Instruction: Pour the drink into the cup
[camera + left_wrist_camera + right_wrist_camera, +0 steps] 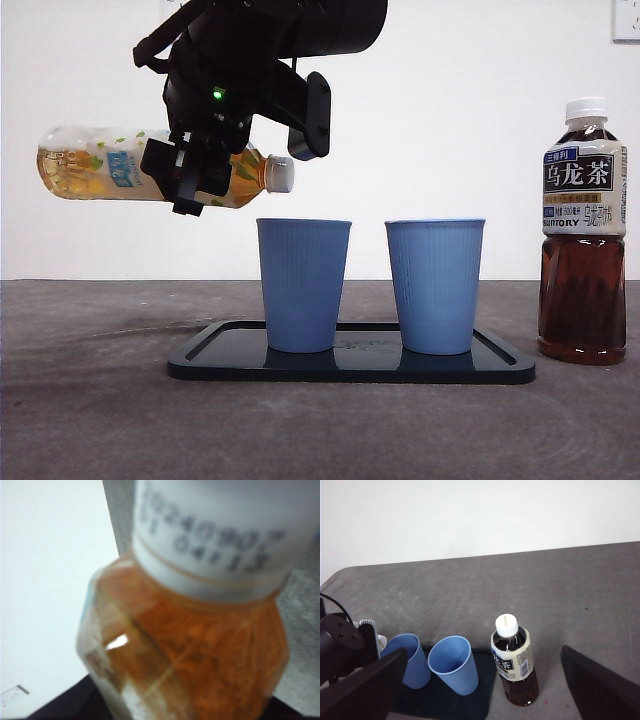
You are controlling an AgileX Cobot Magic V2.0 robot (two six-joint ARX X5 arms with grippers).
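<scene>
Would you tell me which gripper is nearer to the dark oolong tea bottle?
Right. The right gripper hovers above the dark tea bottle; the left gripper is beyond both cups, holding the green tea bottle.

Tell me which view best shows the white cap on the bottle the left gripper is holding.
The left wrist view: the white cap fills the upper right of the frame, still on, its printed code readable. The front view shows the cap small, beside the left gripper, just above the left cup. The right wrist view shows only a white sliver of it behind the arm.
</scene>
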